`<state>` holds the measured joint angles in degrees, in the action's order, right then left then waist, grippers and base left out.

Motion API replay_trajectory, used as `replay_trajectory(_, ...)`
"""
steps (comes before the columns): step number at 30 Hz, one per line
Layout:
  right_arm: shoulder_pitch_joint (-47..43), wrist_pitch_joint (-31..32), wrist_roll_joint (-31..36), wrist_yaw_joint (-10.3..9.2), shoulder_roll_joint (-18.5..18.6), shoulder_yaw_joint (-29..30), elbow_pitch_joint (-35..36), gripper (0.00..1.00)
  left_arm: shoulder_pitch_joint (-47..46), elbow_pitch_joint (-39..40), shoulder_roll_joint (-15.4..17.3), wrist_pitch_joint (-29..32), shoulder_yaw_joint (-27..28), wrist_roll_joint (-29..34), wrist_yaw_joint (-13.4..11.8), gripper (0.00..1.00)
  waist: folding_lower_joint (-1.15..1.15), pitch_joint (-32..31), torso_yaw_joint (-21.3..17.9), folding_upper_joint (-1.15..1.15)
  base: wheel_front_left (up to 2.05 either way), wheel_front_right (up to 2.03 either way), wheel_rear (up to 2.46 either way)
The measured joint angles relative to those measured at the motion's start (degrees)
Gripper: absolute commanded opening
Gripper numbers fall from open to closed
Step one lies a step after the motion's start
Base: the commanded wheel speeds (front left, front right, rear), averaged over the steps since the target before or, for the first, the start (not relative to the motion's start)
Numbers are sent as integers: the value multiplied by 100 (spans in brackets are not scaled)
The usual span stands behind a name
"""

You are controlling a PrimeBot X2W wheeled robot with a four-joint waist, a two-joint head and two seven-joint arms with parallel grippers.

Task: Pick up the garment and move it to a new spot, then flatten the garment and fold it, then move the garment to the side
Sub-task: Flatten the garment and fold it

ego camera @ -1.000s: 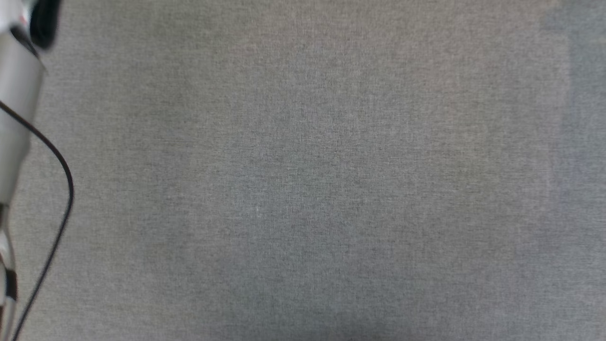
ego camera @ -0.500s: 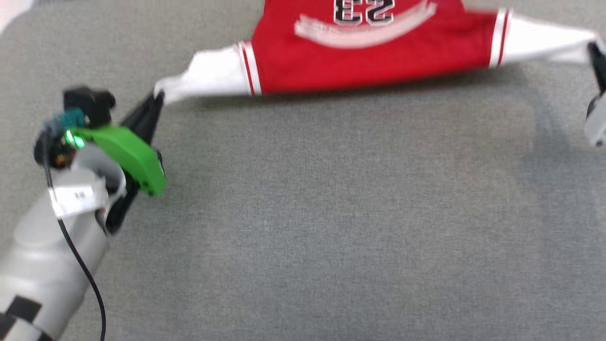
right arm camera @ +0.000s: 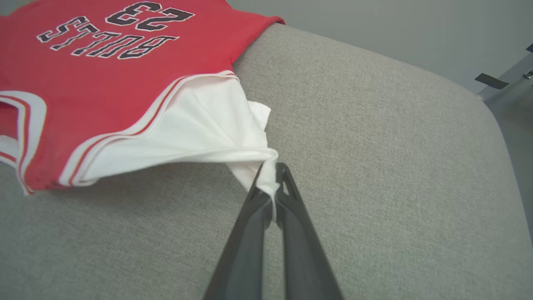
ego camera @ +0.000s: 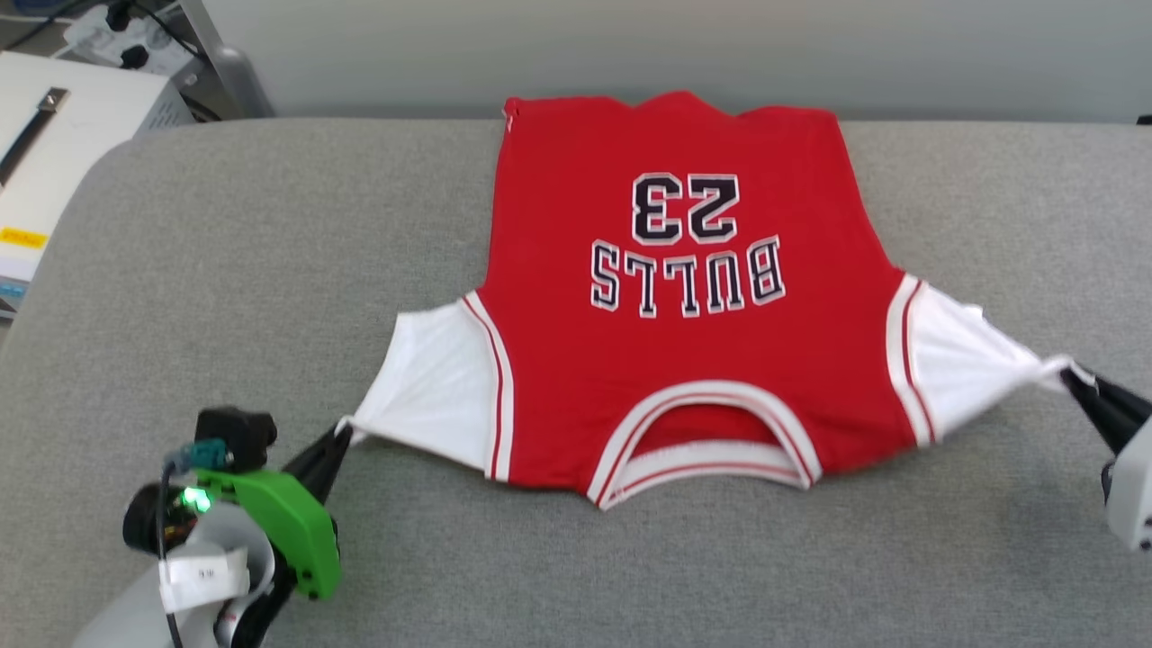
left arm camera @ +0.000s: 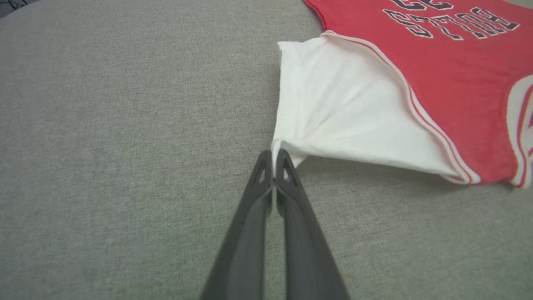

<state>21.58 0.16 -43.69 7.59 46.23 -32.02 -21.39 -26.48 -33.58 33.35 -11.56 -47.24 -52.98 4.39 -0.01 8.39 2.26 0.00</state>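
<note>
Grey fabric surface, the garment across its middle, numerals up.

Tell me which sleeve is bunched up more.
The sleeve in the right gripper: creased and folded near the pinch. The left gripper's sleeve lies smoother.

Grey woven-fabric padded surface, rounded corner at far left. Plain pale grey wall behind it. Far left, off the pad: white boxy unit with a black strap lying on top and a yellow label near its near edge. Behind it sit a white power strip with black plugs and a grey metal post.
</note>
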Motion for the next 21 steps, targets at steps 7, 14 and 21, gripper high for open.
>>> replay_trajectory(7, -981, 89, -357, 0, 250, 4, 302, 0, 680, 510, 223, 112, -144, -57, -185, 0, 0, -409, 6, 0, 0, 0, 0)
replay_trajectory(14, -1771, 645, -855, 0, 334, 99, 632, 0, 1434, 1098, 593, 254, -151, -365, -449, 0, 0, -722, 5, 0, 0, 0, 0)
replay_trajectory(21, -2405, 1073, -1106, 0, 412, 425, 955, 0, 1820, 1819, 855, 356, -225, -431, -614, 0, 0, -777, -1, 0, 0, 0, 0)
